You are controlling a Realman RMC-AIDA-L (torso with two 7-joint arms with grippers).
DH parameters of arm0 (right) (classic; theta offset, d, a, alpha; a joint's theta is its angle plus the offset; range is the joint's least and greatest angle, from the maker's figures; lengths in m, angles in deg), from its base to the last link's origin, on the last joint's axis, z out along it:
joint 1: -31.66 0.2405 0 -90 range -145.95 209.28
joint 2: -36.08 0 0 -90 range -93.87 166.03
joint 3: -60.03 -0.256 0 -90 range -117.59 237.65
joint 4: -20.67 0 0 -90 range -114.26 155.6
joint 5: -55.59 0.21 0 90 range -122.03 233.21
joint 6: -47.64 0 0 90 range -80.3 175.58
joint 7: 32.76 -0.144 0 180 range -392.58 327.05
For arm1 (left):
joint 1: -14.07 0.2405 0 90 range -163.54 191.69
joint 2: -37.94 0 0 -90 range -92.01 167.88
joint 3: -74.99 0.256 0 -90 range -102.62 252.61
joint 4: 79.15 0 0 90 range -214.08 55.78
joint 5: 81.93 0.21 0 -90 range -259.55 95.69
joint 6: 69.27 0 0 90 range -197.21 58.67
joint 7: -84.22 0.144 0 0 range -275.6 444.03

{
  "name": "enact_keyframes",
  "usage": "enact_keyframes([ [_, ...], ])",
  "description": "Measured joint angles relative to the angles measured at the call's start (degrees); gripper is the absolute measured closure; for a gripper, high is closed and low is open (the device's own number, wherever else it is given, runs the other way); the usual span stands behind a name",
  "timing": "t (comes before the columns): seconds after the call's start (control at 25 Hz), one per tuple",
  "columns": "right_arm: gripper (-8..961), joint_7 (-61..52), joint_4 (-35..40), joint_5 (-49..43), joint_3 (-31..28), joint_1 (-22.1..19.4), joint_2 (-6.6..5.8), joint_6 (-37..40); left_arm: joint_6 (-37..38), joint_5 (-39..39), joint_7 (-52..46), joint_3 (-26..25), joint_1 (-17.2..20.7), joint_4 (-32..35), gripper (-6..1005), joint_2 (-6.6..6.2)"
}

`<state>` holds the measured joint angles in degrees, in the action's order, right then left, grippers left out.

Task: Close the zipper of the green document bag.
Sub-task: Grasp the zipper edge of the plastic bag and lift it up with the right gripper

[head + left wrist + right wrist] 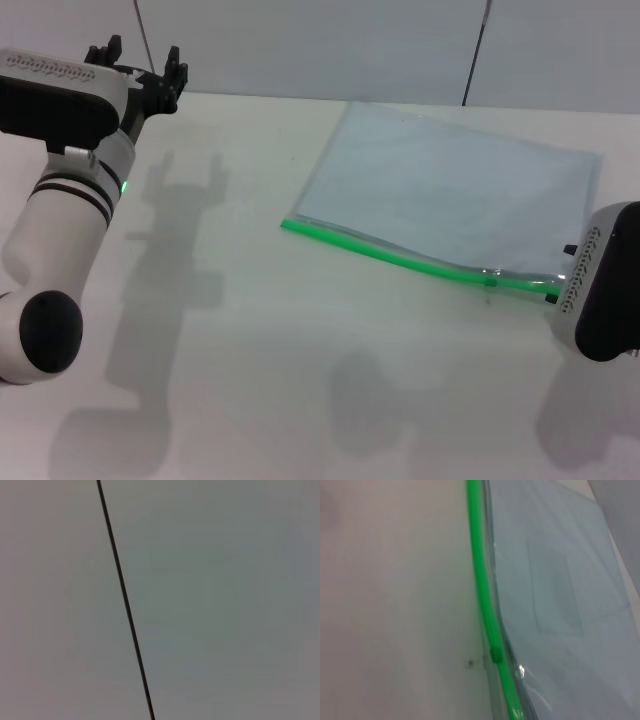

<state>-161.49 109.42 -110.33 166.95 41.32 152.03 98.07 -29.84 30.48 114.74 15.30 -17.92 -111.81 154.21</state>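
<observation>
The green document bag (450, 185) lies flat on the white table, right of centre, and is translucent pale blue-grey. Its zipper (400, 257) is a bright green strip along the near long edge, and a small green slider (490, 283) sits near the right end. The right wrist view shows the zipper (481, 580) and slider (496, 655) close up beside the bag (560, 590). My right gripper (560, 273) is at the bag's right end, mostly hidden behind its wrist housing. My left gripper (140, 62) is raised at the far left back, open and empty, well away from the bag.
The table's (250, 330) back edge meets a pale wall. Thin dark seams (475, 50) run down the wall; the left wrist view shows only the wall and one seam (125, 600).
</observation>
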Motion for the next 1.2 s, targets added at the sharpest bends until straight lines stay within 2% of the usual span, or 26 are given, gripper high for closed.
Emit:
enact_keyframes([
  [0.4, 351, 1.2, -2.0, -0.1, -0.6, 1.5, -0.13, -0.7, -0.2, 0.0, 0.0, 0.0, -0.1, -0.1, 294, 0.0],
  [0.76, 352, 3.7, -2.1, -0.1, -0.8, 1.6, -0.22, 2.5, -0.2, 0.0, 0.0, 0.0, 0.3, -0.1, 295, 0.0],
  [1.2, 359, 5.1, -3.8, -0.1, -3.4, 2.6, -0.18, 1.4, -0.2, 0.0, 0.0, -0.7, 0.4, -0.5, 296, 0.0],
])
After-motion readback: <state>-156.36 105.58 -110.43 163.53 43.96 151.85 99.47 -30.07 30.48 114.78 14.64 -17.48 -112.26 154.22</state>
